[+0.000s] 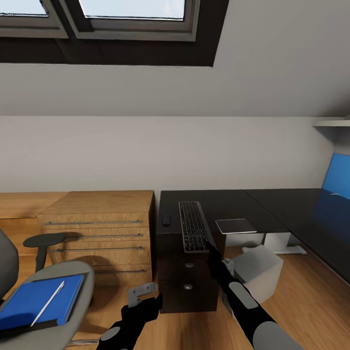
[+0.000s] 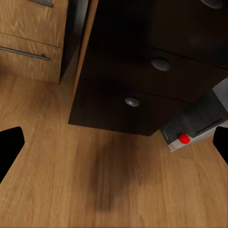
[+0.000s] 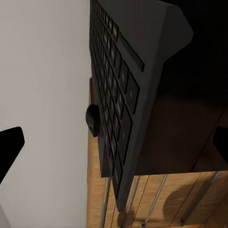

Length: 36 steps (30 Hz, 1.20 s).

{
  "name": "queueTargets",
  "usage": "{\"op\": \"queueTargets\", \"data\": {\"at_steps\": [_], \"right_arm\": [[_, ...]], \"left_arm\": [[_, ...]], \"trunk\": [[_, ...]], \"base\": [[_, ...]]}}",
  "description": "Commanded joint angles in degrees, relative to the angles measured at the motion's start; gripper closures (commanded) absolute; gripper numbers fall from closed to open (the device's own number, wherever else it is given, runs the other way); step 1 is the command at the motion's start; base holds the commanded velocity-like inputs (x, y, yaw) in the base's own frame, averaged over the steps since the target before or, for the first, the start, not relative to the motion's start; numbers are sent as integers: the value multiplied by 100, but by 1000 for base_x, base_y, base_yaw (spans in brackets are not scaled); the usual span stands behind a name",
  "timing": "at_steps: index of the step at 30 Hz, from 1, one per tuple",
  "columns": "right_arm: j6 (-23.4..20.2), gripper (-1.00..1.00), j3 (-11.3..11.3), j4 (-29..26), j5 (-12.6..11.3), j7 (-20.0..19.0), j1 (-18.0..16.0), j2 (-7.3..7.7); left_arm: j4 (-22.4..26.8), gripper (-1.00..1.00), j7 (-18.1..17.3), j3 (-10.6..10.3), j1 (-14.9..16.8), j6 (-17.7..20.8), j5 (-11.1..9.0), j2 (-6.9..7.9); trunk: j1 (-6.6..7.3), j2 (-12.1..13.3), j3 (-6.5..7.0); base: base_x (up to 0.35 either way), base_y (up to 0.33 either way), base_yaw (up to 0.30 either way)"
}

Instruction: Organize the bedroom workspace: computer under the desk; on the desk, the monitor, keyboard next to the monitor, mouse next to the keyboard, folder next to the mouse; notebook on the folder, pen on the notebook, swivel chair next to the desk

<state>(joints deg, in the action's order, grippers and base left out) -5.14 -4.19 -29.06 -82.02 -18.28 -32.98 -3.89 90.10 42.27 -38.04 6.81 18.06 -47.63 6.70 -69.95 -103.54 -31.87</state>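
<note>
Black table [image 1: 228, 201] under a sloped wall: keyboard [image 1: 193, 226] lies on it with its near end overhanging the edge, right hand [image 1: 210, 246] there, grip unclear. Mouse [image 1: 166, 219] just left. Left hand [image 1: 142, 291] is spread, low by the drawers [image 1: 188, 282].

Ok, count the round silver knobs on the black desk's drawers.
3: an upper round silver knob, a middle one and a lower one on the black drawer front. The right arm may hide others.

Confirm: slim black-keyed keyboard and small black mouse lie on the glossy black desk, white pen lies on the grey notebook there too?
Wrong on the pen. In the head view the thin white pen lies on the bright blue folder on the grey swivel chair. The keyboard and mouse are on the desk.
</note>
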Motion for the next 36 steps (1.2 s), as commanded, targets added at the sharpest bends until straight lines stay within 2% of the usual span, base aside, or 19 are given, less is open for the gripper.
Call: {"op": "queueTargets", "data": {"at_steps": [1,9,21,29,36], "right_arm": [[-14,-100,-13,4,-60,-18,-5,2],[-14,-100,-12,6,-60,-18,-4,2],[-14,-100,-14,6,-60,-10,-5,2],[-14,-100,-16,6,-60,-9,-6,2],[-14,-100,-20,6,-60,-9,-3,-1]], "left_arm": [[8,-100,38,-11,7,13,-24,5],[36,-100,27,11,6,13,-21,10],[43,-100,36,23,7,13,-21,-2],[31,-100,28,29,5,13,-21,20],[21,-100,26,25,8,13,-18,24]], "trunk": [[0,-3,-6],[0,-3,-6],[-263,-484,-222],[-263,-484,-222],[-263,-484,-222]], "base": [[30,0,0],[6,0,0],[0,0,0],[8,1,0],[152,40,0]]}}
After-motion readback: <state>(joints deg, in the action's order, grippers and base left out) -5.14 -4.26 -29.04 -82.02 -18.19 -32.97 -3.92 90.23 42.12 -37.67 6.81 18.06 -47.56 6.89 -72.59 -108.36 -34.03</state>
